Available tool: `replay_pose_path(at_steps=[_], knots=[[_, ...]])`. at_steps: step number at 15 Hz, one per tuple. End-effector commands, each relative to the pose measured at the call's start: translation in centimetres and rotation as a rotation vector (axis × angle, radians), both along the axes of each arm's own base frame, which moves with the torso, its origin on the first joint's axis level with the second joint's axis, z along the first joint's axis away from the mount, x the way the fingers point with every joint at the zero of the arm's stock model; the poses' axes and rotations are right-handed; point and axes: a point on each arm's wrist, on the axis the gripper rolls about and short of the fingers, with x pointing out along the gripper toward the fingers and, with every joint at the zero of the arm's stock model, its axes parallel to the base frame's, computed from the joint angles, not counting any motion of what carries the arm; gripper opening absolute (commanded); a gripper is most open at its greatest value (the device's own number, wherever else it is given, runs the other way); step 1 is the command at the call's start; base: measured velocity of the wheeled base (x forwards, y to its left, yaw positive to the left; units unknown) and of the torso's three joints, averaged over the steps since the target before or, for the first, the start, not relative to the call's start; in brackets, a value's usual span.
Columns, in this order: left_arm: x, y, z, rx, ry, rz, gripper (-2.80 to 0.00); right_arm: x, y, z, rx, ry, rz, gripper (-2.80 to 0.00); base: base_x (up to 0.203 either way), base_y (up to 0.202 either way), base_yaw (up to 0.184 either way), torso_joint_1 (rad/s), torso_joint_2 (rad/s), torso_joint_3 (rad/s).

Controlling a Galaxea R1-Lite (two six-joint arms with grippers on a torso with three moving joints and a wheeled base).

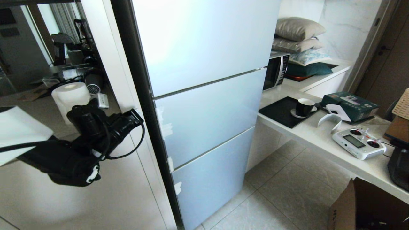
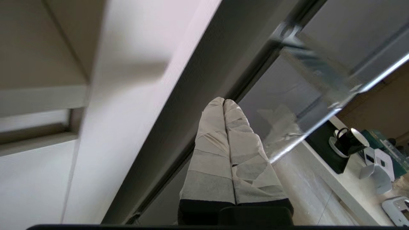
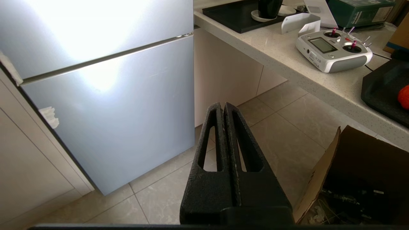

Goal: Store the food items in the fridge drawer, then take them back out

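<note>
While the pale blue glass-fronted fridge (image 1: 204,105) sits fully closed, the left gripper (image 2: 223,101) has its tape-wrapped fingers (image 2: 212,140) pinched together on nothing, right by the fridge's dark edge. The right gripper (image 3: 223,105) is clamped empty too. One orange-red rounded food piece (image 3: 404,97) sits in the black tray (image 3: 380,92).

The left arm was raised at the robot's left, its left gripper (image 2: 224,101) pointing forward with taped fingers pressed together. The right gripper (image 3: 224,105) hung low, closed.
</note>
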Motion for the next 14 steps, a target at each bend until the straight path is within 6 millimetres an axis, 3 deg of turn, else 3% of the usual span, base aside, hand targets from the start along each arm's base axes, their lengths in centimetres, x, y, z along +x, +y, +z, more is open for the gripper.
replay_pose_path(at_steps=[1,10,14], knots=[[0.8,-0.5,-0.7,-0.003,0.002,-0.02,-2.8,0.0,0.0,0.0,-0.001,0.001,0.0,-2.8,0.0,0.0,0.0,0.0,0.0,0.0],[2.7,-2.5,-1.4,-0.002,-0.015,-0.07,-2.8,0.0,0.0,0.0,-0.001,0.001,0.0,-2.8,0.0,0.0,0.0,0.0,0.0,0.0],[2.4,-3.9,-1.4,-0.002,-0.016,-0.107,-2.8,0.0,0.0,0.0,-0.001,0.001,0.0,-2.8,0.0,0.0,0.0,0.0,0.0,0.0]])
